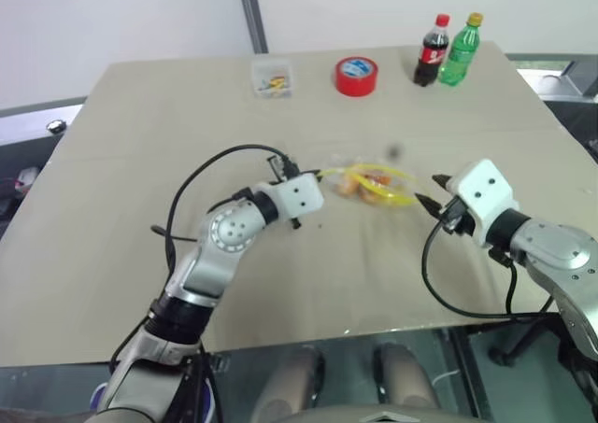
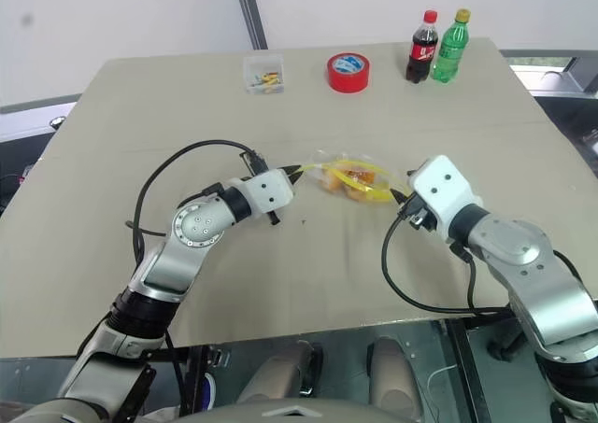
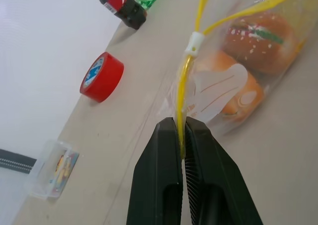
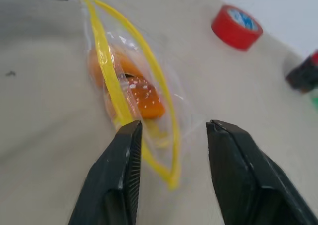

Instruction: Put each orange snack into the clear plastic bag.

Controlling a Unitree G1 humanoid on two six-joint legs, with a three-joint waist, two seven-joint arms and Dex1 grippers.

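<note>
Snacks first: both orange snacks [image 3: 238, 61] — the lighter one and the darker speckled one — already lie inside the clear plastic bag [image 1: 374, 185], which rests near the middle of the tabletop [image 1: 140, 124]. The putting-in looks done; what may remain is letting go, or pressing the yellow seal shut, since the mouth gapes wide. The left gripper [image 3: 181, 135] has its fingers pinched shut on the yellow seal strip at one corner. The right gripper [image 4: 171, 135] sits just beside the bag's open mouth, fingers parted and empty. The red tape roll [image 1: 356, 75], two bottles [image 1: 447, 51] and a small clear box [image 1: 272, 77] stand well apart at the far edge — plenty of bare tabletop around the bag.
</note>
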